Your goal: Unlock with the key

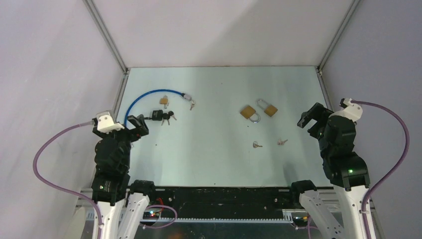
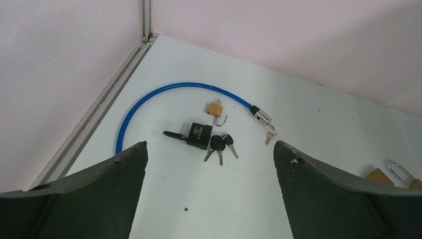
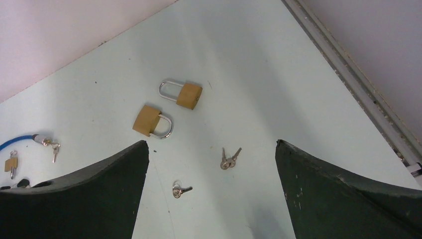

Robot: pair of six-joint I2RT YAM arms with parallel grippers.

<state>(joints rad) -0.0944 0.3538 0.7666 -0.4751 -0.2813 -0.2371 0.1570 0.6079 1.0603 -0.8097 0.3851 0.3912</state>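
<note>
1. Grippers: left gripper and right gripper hang above the pale green table, fingers spread wide, holding nothing.
2. Black padlock lies near the left gripper, with a bunch of black-headed keys touching its body.
3. Blue cable arcs around it; a small brass padlock with open shackle lies inside the arc.
4. Two larger brass padlocks lie near each other, centre-right.
5. Paired silver keys and a single small key lie apart, between those padlocks and the right arm.
</note>
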